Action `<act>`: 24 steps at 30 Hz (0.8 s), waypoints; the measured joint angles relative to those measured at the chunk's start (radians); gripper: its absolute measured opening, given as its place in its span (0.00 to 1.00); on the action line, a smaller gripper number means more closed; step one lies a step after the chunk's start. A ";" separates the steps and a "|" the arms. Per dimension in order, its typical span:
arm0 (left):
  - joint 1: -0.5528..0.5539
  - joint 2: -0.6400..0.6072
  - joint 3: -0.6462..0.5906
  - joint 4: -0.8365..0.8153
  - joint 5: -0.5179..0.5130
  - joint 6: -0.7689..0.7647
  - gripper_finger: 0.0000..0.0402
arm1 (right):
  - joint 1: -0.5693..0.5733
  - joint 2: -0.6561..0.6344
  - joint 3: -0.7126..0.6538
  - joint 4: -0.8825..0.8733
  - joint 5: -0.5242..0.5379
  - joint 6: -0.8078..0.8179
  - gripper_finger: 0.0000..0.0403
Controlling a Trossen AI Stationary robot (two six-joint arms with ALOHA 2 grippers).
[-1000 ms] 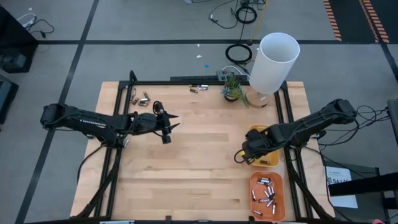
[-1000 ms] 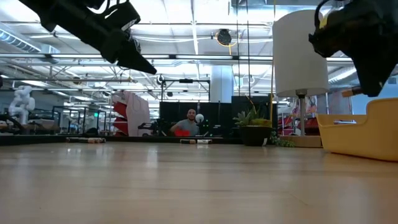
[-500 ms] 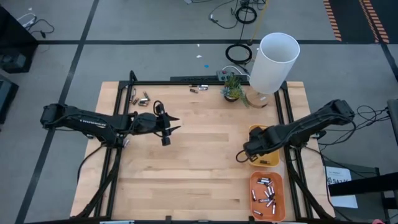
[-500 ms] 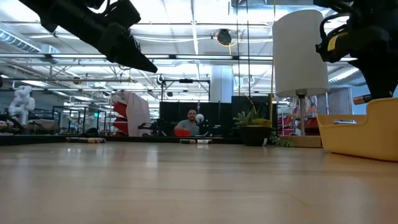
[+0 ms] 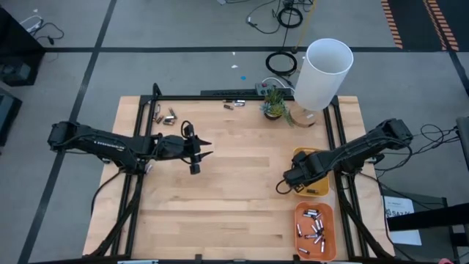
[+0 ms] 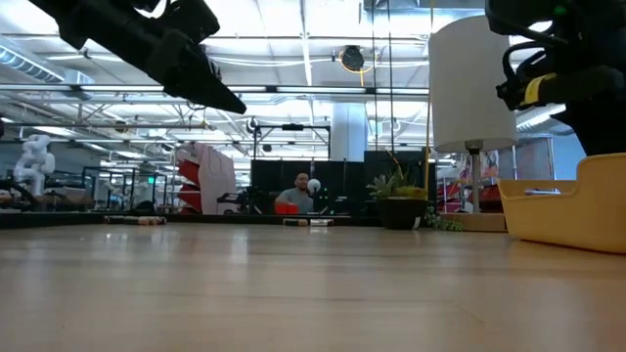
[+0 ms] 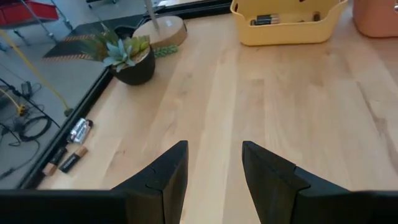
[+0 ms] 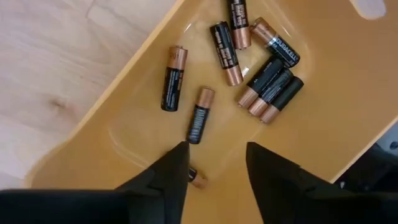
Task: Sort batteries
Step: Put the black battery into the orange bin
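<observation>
**Unsorted cells lie nearer the left arm**

The desk is shown with the yellow tray as landmark. Over it the right gripper is held, jaws apart and empty; dark batteries lie in the tray below. Well apart from the tray, at the desk's far edge, loose batteries remain, nearest the left gripper, jaws apart, empty. Their long axes cannot be told.

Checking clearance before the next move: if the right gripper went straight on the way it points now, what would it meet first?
The right gripper, open, points down into the yellow tray. Likely first contact: the dark copper-tipped battery just ahead of its fingers, or the tray floor beside it; depth is unclear.
</observation>
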 joint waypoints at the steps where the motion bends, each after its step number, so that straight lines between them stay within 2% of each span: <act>1: -0.001 0.000 0.000 -0.009 0.008 -0.019 0.40 | 0.000 -0.001 0.000 -0.001 0.000 -0.011 0.39; 3: -0.001 0.000 0.000 -0.041 0.023 -0.057 0.40 | 0.000 -0.010 0.000 -0.001 0.009 -0.013 0.42; 5: -0.001 0.000 0.000 -0.093 0.041 -0.113 0.40 | 0.012 -0.017 0.010 -0.003 0.080 -0.013 0.43; 7: -0.001 0.000 0.000 -0.166 0.065 -0.180 0.40 | 0.036 -0.018 0.027 0.020 0.244 -0.016 0.43; 10: 0.001 0.000 0.000 -0.288 0.108 -0.304 0.40 | 0.071 -0.018 0.035 0.128 0.549 -0.062 0.42; 13: 0.001 0.000 0.000 -0.403 0.115 -0.485 0.40 | 0.084 -0.018 0.035 0.296 0.793 -0.179 0.42; 16: 0.001 0.000 0.000 -0.555 0.123 -0.641 0.40 | 0.084 -0.013 0.023 0.550 0.978 -0.340 0.42; 19: 0.001 0.000 0.000 -0.729 0.166 -0.766 0.40 | 0.076 0.018 0.002 0.806 1.028 -0.536 0.42; 24: 0.001 0.041 0.000 -0.910 0.288 -0.828 0.40 | 0.051 0.093 0.002 0.993 0.850 -0.776 0.41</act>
